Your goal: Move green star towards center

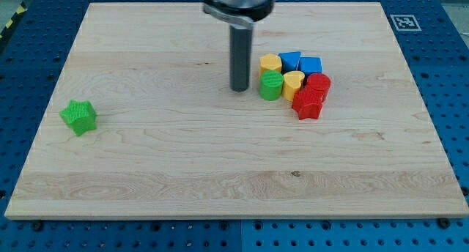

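Note:
The green star lies alone near the view's left edge of the wooden board, at about mid height. My tip rests on the board near its middle top, far to the right of the star. It stands just left of a green cylinder, apart from it by a small gap.
A cluster sits right of my tip: a yellow block, two blue blocks, a yellow heart-like block, a red cylinder and a red star. A marker tag is at top right.

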